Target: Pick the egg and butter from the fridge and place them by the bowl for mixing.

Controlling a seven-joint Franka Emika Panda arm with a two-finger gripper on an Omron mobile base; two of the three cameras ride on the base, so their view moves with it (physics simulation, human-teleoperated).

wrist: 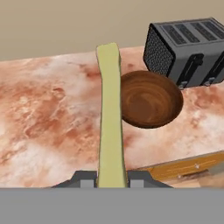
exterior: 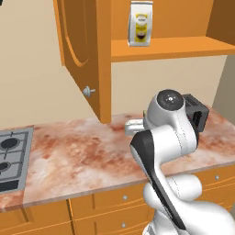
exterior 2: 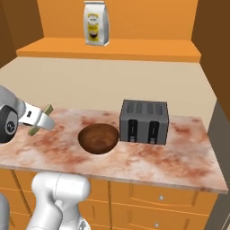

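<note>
My gripper is shut on a long pale yellow stick of butter, which juts forward over the marbled counter. In the right base view the gripper hangs a little above the counter, left of the dark brown bowl. In the hand view the butter's far end lies beside the left rim of the bowl, which holds nothing. The egg and the fridge are out of view.
A dark grey toaster stands to the right of the bowl. An open cabinet door hangs over the counter's back, and a yellow-white bag sits on the shelf above. A stove top is at the far left.
</note>
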